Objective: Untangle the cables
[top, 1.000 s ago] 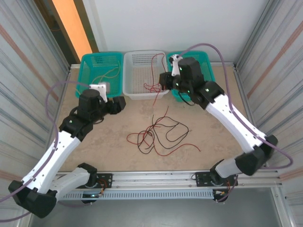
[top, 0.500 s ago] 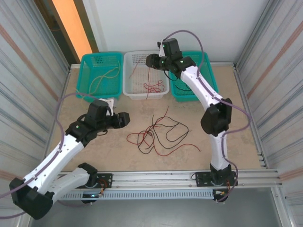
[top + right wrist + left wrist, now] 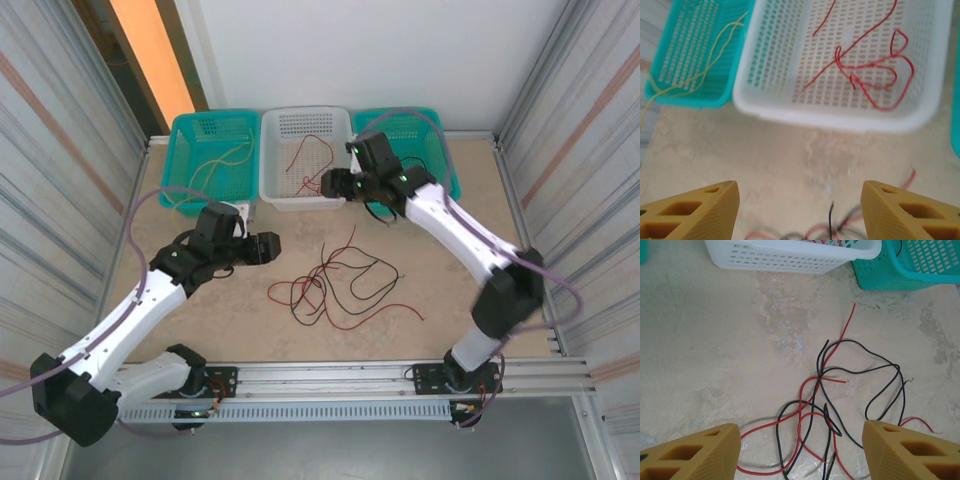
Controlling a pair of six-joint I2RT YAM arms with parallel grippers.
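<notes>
While the tangled thin red and black wires lie mid-frame, the left gripper hovers just left of them, jaws apart. The right gripper, also spread and empty, sits higher up.

Bright, even light; right wrist view blurred.

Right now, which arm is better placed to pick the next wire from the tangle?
Left, probably. The left arm holds its jaws open beside the tangled cables; the right arm is farther back, by the white basket.
</notes>
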